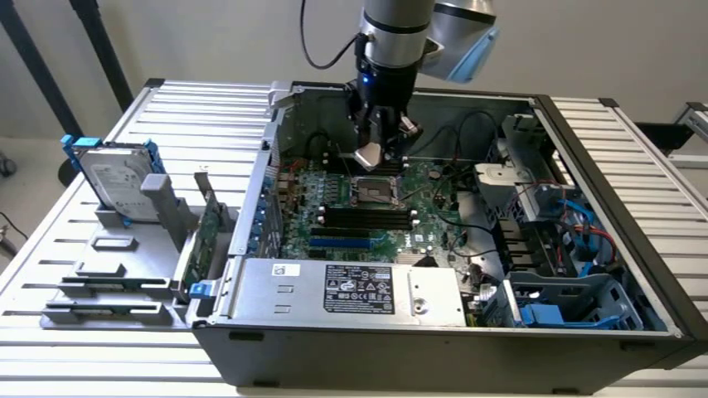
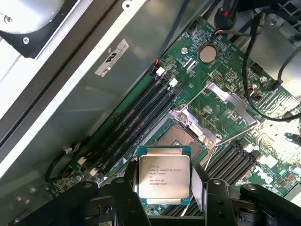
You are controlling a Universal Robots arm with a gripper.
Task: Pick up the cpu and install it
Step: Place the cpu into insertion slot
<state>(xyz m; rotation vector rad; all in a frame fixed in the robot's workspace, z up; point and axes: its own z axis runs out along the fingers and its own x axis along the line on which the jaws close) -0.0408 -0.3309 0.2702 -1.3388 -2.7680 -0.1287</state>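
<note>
While the arm is reaching down into the open computer case (image 1: 619, 224), the gripper (image 1: 376, 156) is hanging just above the CPU socket (image 1: 374, 192) — the landmark for every position below. Its two black fingers (image 2: 126, 188) are standing wide apart and pressing on opposite edges of the cpu (image 2: 163, 175), so the chip is being held clear of the socket, not touching it. The cpu is turning its silver-grey lid, with printed lettering, toward the wrist camera, and a thin green edge is framing that lid. In the wrist view the socket's dark recess is lying bare just beyond the chip, and a metal load plate (image 2: 225, 101) is lying folded back beside it. Black memory slots (image 2: 141, 117) are running along both flanks of the socket on the green motherboard (image 1: 426, 228). A round coin battery (image 2: 207, 53) is sitting well apart from the socket. Outside the case, far from the socket toward the exterior view's left, a hard drive (image 1: 116, 178) with blue rails is standing upright in a grey stand (image 1: 111, 274) — a green expansion card (image 1: 199, 240) is standing on edge between that stand and the case.
</note>
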